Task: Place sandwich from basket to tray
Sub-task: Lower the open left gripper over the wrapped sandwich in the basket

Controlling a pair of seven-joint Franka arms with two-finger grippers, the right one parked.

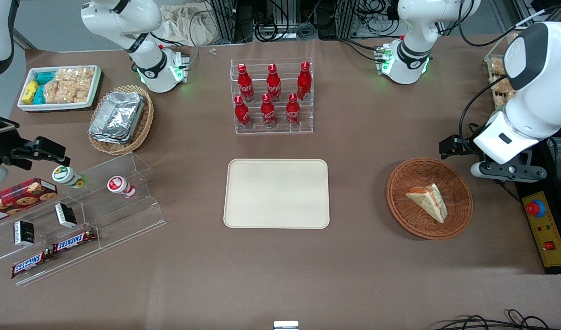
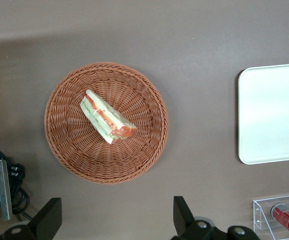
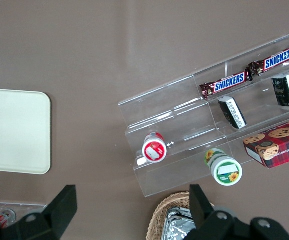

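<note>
Triangular sandwich [image 1: 429,200] lies in the round wicker basket [image 1: 402,201]; cream tray [image 1: 276,193] well apart.

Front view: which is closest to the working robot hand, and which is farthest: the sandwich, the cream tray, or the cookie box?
The gripper is open and hangs above the table beside the basket.
1. Sandwich: in the basket, right by the gripper.
2. Tray: mid-table.
3. Cookie box: at the parked arm's end of the table.
</note>
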